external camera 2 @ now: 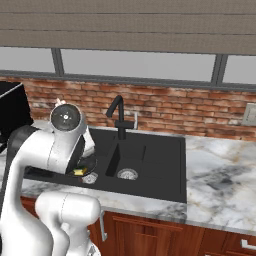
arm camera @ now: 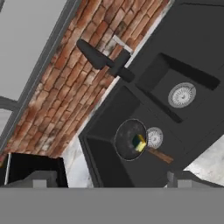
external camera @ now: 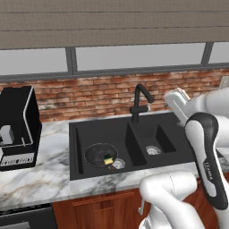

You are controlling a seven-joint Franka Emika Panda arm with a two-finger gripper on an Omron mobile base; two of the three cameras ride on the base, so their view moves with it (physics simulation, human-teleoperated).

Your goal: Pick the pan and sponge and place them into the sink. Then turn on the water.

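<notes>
Already, by the look of it, the two placing steps were done: the round black frying pan [external camera: 100, 154] lay on the floor of the left basin of the large matte black double-basin sink [external camera: 167, 120], and the small yellow sponge with its dark green scouring layer [external camera: 108, 159] sat inside the pan, toward its near rim. The hand view agreed, showing the pan [arm camera: 129, 139] with a brown handle pointing toward the near side of the basin, the sponge [arm camera: 140, 142] in it, and a silver drain just beside it. What remained, as I judged it, was the water: no blue stream fell from the black gooseneck faucet [external camera: 140, 102], so the tap appeared to be off. The robot's two-finger gripper [arm camera: 113, 178] was held high over the sink, looking down on it, jaws spread wide and holding nothing; a broad grey band of it and the two light-grey tips showed at the lower edge of the hand view. The faucet [arm camera: 104, 60] was well apart from them. Counts: one pan, one sponge, one faucet, one sink with two basins and two round silver drains. One black box-shaped appliance [external camera: 17, 127] stood on the marble counter [external camera: 40, 179] to the left of the sink. One white wall outlet [external camera 2: 249, 115] showed on the brick to the right.
</notes>
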